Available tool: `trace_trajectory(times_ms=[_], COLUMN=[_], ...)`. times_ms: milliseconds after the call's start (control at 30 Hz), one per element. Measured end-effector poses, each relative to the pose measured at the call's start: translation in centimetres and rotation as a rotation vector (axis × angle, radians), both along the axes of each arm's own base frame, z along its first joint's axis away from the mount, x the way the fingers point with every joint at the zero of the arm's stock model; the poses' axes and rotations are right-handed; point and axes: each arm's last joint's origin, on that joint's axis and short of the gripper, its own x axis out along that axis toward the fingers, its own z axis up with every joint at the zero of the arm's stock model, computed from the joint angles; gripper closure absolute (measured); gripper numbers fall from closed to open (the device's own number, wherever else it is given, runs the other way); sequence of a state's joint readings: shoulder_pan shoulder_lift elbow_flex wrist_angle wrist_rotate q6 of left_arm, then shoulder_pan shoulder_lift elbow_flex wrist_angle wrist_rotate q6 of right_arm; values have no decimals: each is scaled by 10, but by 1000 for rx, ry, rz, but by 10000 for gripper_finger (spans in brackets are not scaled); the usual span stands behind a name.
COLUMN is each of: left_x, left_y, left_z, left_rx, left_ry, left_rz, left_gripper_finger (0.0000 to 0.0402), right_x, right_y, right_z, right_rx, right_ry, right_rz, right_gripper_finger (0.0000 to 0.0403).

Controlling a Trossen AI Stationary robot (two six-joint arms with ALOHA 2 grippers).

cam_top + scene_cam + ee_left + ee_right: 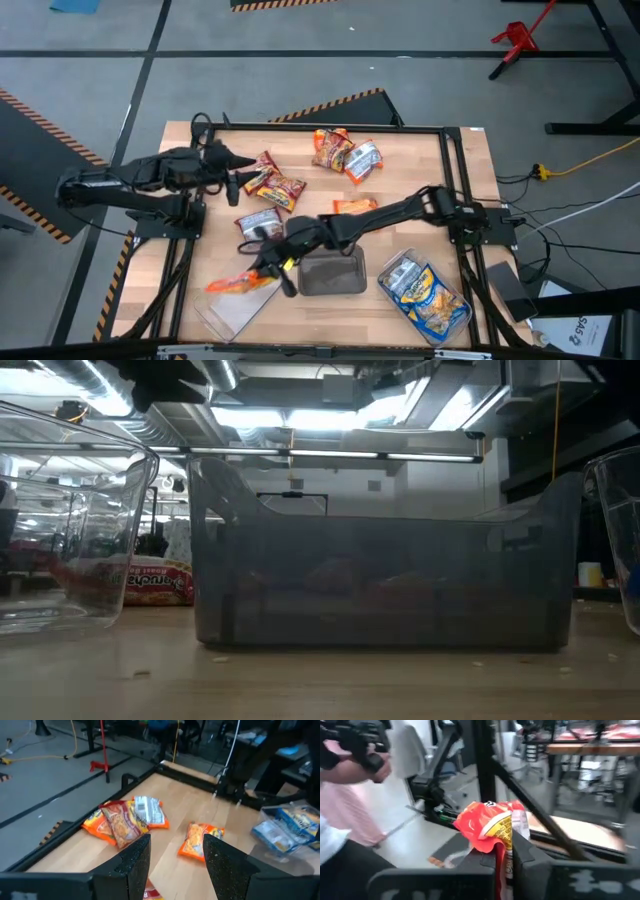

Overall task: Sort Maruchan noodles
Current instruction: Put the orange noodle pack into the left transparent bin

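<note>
Orange packet lengthwise across right hand

Crinkly Maruchan noodle packets lie scattered flat on the counter: two orange-red ones at left centre, a mixed orange-and-silver cluster near the far edge, one orange packet mid-counter, a silver-faced one nearby, and blue-and-yellow ones piled in a clear plastic container at the near right.

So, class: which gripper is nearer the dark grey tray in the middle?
Right. The right gripper, shut on a noodle packet, hangs just beside the dark grey tray; the left gripper sits far across the table.
</note>
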State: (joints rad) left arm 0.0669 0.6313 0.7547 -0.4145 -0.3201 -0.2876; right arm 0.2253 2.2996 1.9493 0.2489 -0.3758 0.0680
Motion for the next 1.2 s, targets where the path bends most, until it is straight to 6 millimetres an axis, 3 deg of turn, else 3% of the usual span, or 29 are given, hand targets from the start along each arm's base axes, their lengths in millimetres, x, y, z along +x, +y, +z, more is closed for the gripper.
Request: trace_trajectory(times_ms=[300,533,800,933,1200], left_x=[-14,-16,-17,-17,-19], left_y=[-1,-1,0,0,1], left_z=[7,7,5,3,0], left_rx=[-5,-11,-6,-6,2], left_ry=[-65,-68,-45,-31,10], left_rz=[7,16,40,42,72], left_gripper_finger=[227,227,227,227,227], right_x=[34,40,40,40,40], right_y=[13,13,3,-3,-12], right_z=[-35,-65,-77,-84,-84], right_rx=[99,112,79,47,28], right_ry=[81,166,280,352,359], right_rz=[98,91,-6,-96,-127], right_gripper_finger=[402,402,397,364,247])
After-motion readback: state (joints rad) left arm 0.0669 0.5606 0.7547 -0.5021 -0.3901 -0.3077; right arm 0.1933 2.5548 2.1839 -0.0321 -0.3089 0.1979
